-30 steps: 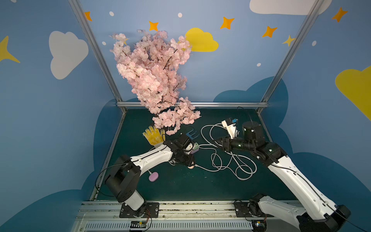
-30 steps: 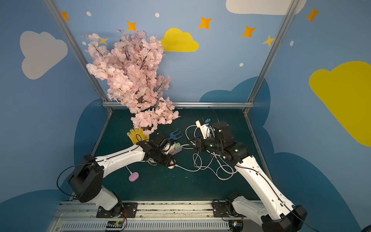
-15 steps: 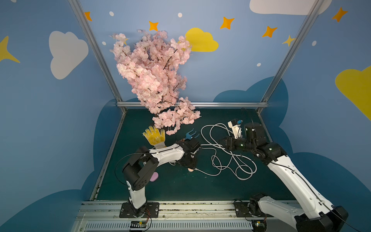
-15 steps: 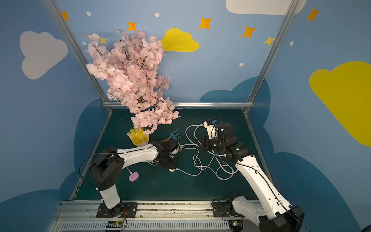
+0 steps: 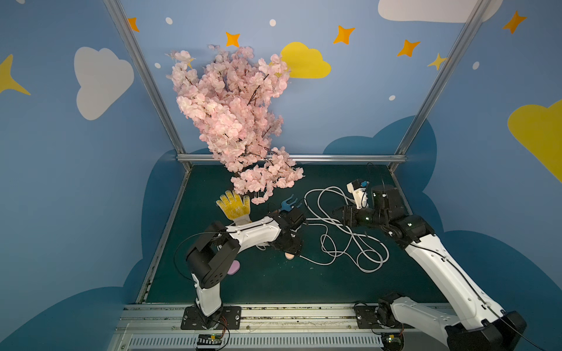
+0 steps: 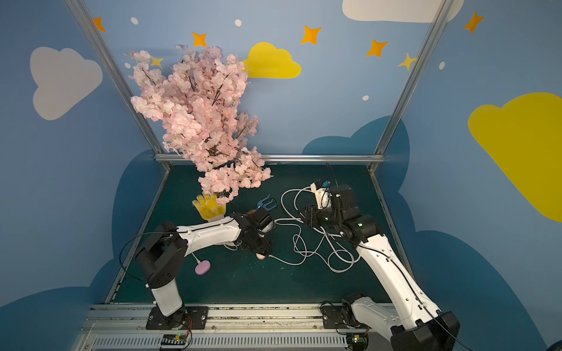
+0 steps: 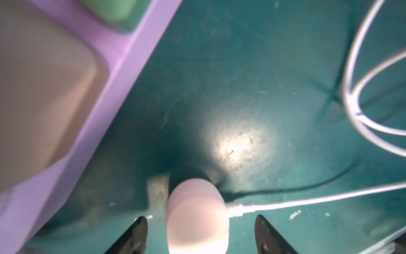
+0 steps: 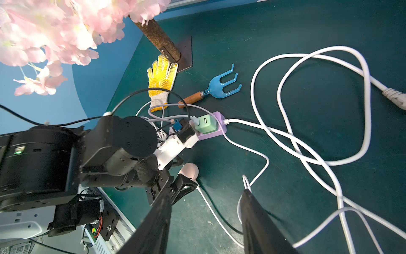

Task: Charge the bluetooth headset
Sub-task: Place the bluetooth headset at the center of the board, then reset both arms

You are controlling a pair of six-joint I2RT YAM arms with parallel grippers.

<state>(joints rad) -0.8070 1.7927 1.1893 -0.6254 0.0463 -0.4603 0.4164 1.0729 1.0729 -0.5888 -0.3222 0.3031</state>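
The headset's pale pink oval case (image 7: 197, 215) lies on the green mat, and a thin white cable (image 7: 285, 201) ends in a plug at its side. My left gripper (image 7: 201, 217) points down over it, open, one jaw on each side with a gap to the case. Both top views show the case (image 5: 289, 256) (image 6: 260, 256) peeking out under that gripper. The cable runs to a green USB adapter (image 8: 205, 124) in a purple power strip (image 8: 211, 134). My right gripper (image 8: 207, 191) hovers open to the right, empty, with a cable loop beside one fingertip (image 8: 246, 193).
The strip's thick white cord (image 5: 322, 194) coils across the mat's middle and right. A yellow glove (image 5: 234, 206) and a blue hand rake (image 5: 287, 203) lie behind the left arm, under a pink blossom tree (image 5: 231, 115). A lilac oval puck (image 6: 202, 268) on a cable lies front left.
My left gripper has opened, so its jaws now stand clear of the pink case. The left arm's elbow has moved in toward the mat's middle. The right gripper opened a little.
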